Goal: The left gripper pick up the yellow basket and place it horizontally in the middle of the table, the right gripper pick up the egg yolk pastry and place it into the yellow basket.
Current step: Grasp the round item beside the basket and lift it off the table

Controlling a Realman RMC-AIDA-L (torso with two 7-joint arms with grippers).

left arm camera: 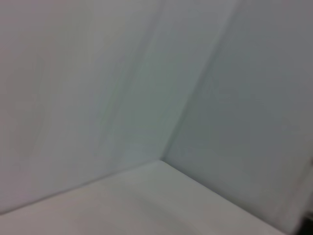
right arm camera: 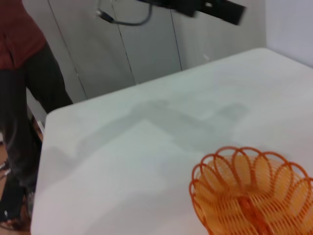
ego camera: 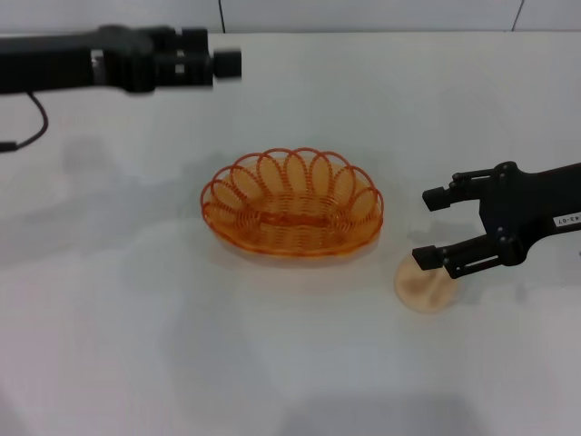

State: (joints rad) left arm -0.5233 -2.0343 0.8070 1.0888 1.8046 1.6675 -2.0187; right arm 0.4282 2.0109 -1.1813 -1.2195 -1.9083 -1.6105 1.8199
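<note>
The yellow basket lies lengthwise across the middle of the white table, empty; it also shows in the right wrist view. The egg yolk pastry sits on the table to the right of the basket and a little nearer to me, apart from it. My right gripper is open and empty, just above the pastry, with its nearer finger over the pastry's top edge. My left gripper is raised over the table's far left, away from the basket and holding nothing. The left wrist view shows only wall and table.
A person in a red top and dark trousers stands beside the table. Grey cabinet doors are behind. My left arm crosses the top of the right wrist view.
</note>
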